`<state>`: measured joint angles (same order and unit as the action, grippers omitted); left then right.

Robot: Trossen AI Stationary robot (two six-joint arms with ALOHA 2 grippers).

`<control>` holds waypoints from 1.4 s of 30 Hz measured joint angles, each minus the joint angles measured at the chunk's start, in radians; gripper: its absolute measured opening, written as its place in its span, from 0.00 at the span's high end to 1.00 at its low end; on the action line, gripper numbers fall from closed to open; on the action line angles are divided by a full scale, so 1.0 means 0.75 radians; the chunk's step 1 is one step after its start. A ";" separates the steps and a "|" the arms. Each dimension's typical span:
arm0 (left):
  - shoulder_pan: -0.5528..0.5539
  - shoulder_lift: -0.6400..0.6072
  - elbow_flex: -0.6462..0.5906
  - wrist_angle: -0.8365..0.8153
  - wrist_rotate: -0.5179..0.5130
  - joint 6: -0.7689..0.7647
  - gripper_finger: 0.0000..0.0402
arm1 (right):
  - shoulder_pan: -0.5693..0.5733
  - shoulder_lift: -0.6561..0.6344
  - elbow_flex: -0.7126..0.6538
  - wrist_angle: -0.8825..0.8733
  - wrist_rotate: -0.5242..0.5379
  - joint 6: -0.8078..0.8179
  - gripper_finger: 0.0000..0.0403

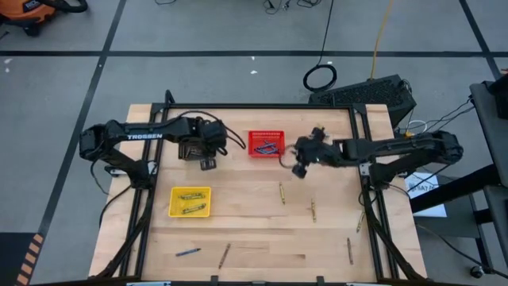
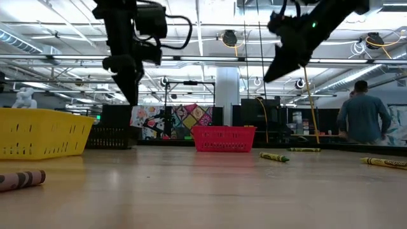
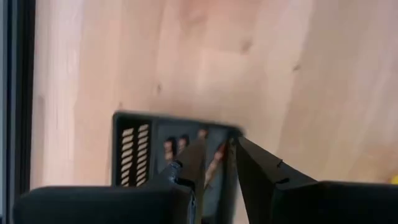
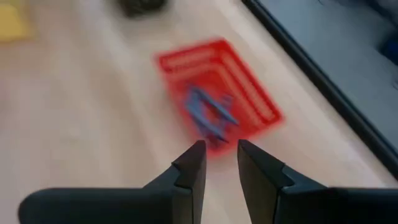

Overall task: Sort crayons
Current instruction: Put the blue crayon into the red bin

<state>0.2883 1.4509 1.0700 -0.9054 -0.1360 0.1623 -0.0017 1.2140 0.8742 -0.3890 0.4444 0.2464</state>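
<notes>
Crayon sorting midway: left pincer above the black mesh basket at 11 o'clock.
Both pincers stand slightly spread, empty; right pincer near the red mesh basket at 12. Next, I judge, fetch a loose paper-wrapped crayon: six remain on the wooden surface; three baskets, including yellow.

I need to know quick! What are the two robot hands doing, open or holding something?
Left gripper: open, empty, above the black basket.
Right gripper: open, empty, near the red basket.
</notes>
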 joint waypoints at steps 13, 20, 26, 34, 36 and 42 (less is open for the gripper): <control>-0.146 0.000 0.023 -0.002 0.000 0.001 0.80 | -0.514 0.000 0.000 -0.177 -0.352 -0.416 0.80; -0.152 0.000 0.023 -0.002 0.000 0.002 0.80 | -0.766 0.062 0.000 -0.192 -0.355 -0.551 0.80; -0.151 0.000 0.023 -0.002 0.001 0.002 0.80 | -0.917 0.207 0.000 -0.218 -0.458 -0.686 0.80; -0.151 0.000 0.023 -0.001 0.001 0.003 0.80 | -1.020 0.349 -0.001 -0.283 -0.491 -0.815 0.80; -0.151 0.000 0.023 0.003 0.001 0.003 0.80 | -1.038 0.370 -0.001 -0.307 -0.491 -0.831 0.80; -0.151 0.000 0.023 0.012 0.001 0.003 0.80 | -1.075 0.390 -0.001 -0.310 -0.492 -0.859 0.80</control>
<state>0.1749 1.4509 1.0874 -0.8967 -0.1356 0.1646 -0.8080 1.5066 0.8734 -0.6217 0.0757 -0.3975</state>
